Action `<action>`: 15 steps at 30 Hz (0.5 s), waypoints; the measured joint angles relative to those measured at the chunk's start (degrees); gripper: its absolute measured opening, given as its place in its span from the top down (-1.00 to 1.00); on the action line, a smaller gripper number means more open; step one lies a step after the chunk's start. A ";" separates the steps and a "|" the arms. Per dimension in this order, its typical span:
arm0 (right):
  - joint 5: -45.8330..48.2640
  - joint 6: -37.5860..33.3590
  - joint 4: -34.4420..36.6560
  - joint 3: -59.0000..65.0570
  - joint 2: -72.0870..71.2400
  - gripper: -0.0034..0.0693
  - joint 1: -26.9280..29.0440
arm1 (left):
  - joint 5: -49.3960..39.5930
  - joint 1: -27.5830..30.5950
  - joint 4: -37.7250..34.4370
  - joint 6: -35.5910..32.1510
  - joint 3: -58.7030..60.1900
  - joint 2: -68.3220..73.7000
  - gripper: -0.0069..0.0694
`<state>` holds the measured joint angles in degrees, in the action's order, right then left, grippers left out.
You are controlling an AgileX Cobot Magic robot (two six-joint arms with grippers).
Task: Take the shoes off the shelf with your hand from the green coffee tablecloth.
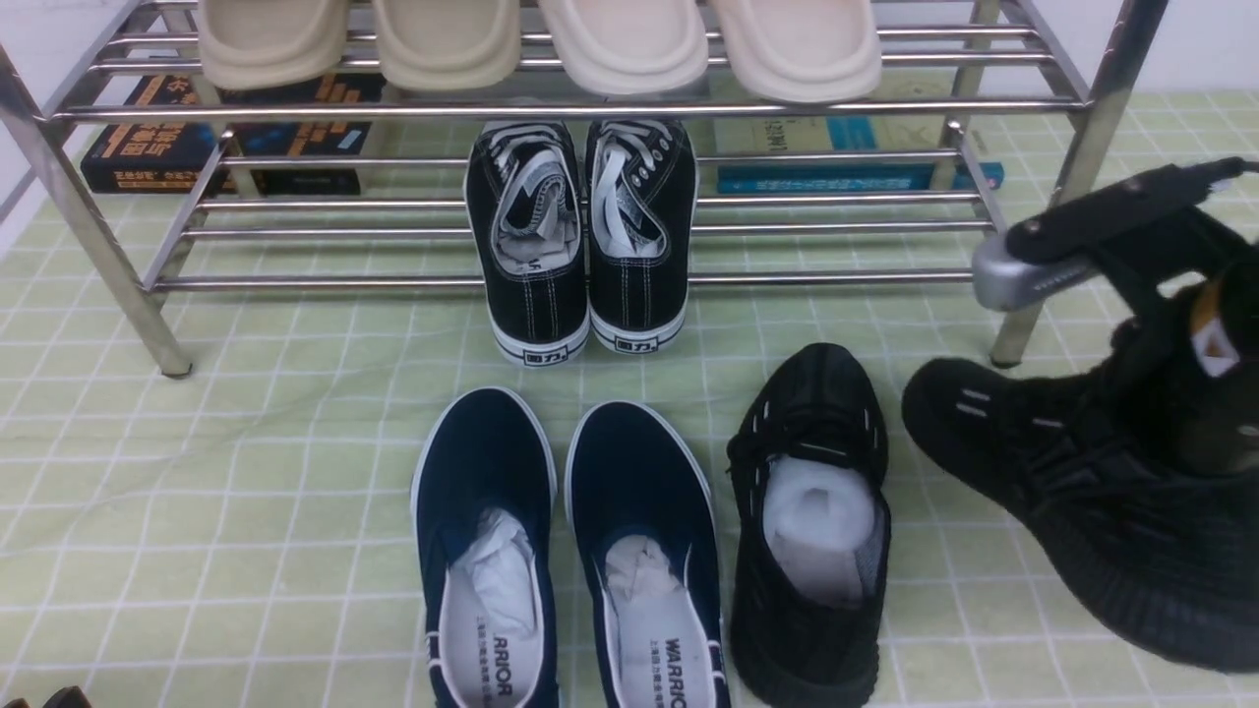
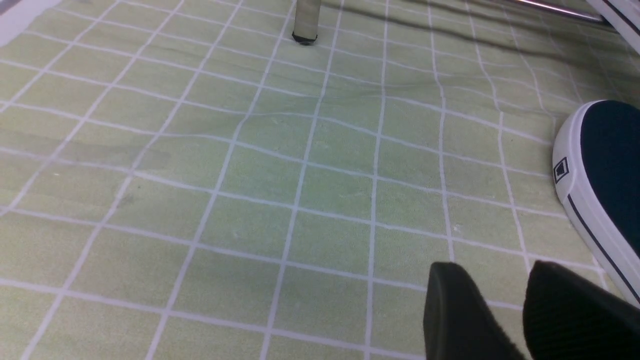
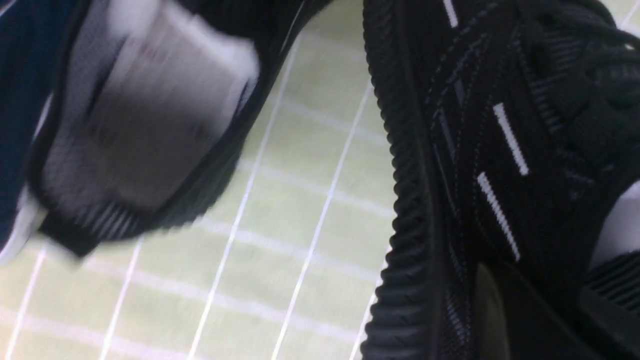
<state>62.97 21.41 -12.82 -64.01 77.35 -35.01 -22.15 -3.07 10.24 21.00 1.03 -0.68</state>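
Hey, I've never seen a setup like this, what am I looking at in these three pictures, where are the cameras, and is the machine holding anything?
This is a robot with two arms, each ending in a two-fingered gripper. The wide picture comes from a camera between the arms, looking forward; the other two come from cameras on the wrists. A green checked tablecloth carries a steel shoe shelf holding beige slippers and black lace-ups. In front lie navy slip-ons and one black knit sneaker. The right gripper appears clamped on the second knit sneaker. The left gripper is open, holding nothing.
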 joint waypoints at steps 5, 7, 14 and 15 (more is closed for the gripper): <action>-2.47 3.92 -5.59 0.12 2.79 0.87 0.00 | 0.00 0.00 0.00 0.00 0.00 0.00 0.19; -2.58 5.03 -6.99 0.12 3.97 0.87 0.00 | 0.00 0.00 0.00 0.00 0.00 0.00 0.19; -5.29 6.69 -6.65 0.12 9.66 0.86 0.00 | 0.00 0.00 0.00 0.00 0.00 0.00 0.19; -5.57 7.01 -6.23 0.12 10.62 0.86 0.00 | 0.00 0.00 0.05 0.00 0.00 0.00 0.19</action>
<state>57.40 28.42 -19.05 -63.90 87.96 -35.01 -22.15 -3.07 10.29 21.00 1.03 -0.68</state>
